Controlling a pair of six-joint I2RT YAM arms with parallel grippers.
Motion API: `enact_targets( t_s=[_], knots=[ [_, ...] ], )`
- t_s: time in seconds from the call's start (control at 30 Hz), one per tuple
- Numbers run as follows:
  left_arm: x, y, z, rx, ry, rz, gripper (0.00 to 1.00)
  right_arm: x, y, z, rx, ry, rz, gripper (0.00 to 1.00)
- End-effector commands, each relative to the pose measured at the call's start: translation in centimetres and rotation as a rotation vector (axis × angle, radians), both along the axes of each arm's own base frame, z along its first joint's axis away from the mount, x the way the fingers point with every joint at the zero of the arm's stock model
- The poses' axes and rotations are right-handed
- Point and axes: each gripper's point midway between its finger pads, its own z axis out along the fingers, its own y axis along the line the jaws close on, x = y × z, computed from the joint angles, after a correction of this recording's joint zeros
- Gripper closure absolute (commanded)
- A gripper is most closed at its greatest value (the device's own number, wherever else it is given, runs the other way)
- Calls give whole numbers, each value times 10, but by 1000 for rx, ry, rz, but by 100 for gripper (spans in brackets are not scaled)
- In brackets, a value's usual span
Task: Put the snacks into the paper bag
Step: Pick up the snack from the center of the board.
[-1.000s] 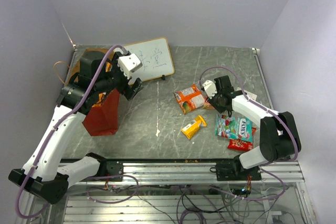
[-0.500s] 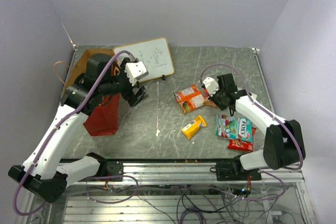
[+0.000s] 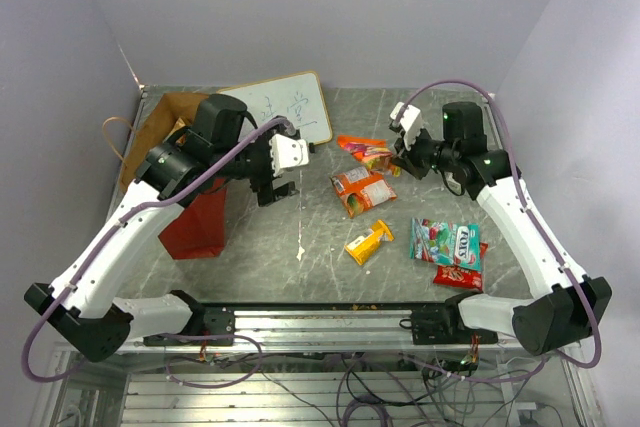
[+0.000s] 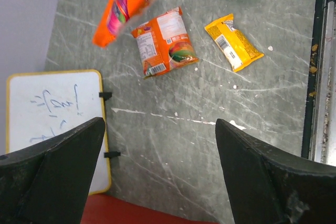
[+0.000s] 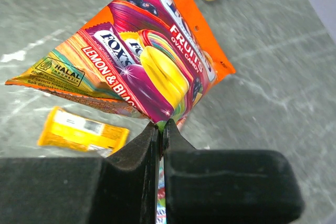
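right gripper is clamped tight on one edge of the orange candy bag, which hangs in the air over the far middle of the table. it looks light, crinkly and slick, likely to swing, so the flat sealed edge is the place to pinch. left gripper gapes wide with nothing in it, just right of the red paper bag at the left
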Motion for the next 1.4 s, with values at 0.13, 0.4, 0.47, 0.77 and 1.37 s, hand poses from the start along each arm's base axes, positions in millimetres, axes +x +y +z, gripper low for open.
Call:
enact_targets(
  t_s=[0.13, 0.4, 0.47, 0.77, 1.37],
  knots=[
    [-2, -14, 26, 15, -138, -132, 2, -49, 61, 47, 270, 40, 360, 100],
    [0, -41, 13, -3, -142, -236, 0, -78, 86, 65, 386, 33, 478, 100],
    [-3, -47, 10, -2, -142, -263, 1, -85, 88, 70, 413, 43, 499, 100],
    [-10, -58, -13, -11, -100, -314, 10, -105, 88, 79, 522, 87, 554, 100],
    [-9, -67, -14, -66, -85, -305, 68, -106, 83, 72, 552, 101, 556, 100]
  ],
)
